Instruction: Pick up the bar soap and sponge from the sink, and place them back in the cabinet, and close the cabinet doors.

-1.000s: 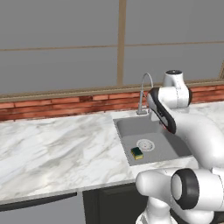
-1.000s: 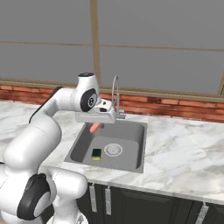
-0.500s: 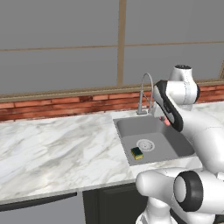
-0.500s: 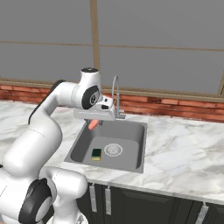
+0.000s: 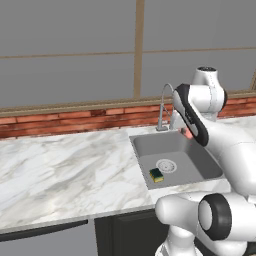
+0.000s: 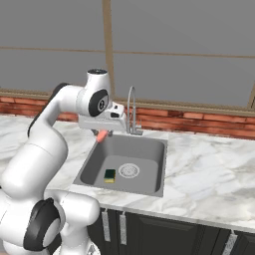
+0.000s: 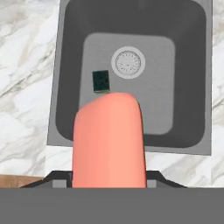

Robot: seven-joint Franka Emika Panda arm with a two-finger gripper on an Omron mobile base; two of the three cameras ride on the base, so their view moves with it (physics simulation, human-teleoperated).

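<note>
My gripper [image 6: 102,136] clamps the bar soap [image 7: 108,142], held above the sink [image 7: 68,65]. The sponge [image 7: 101,82] lies on the basin floor, at eight o'clock from the drain [image 7: 127,62].

Arm: swinging up and back, hand now higher in the right base view than a second ago.
Bar soap [image 6: 101,135]: riding up with the gripper [image 6: 103,133], lifted from over the basin toward the sink's [image 6: 94,158] rear-left rim.
</note>
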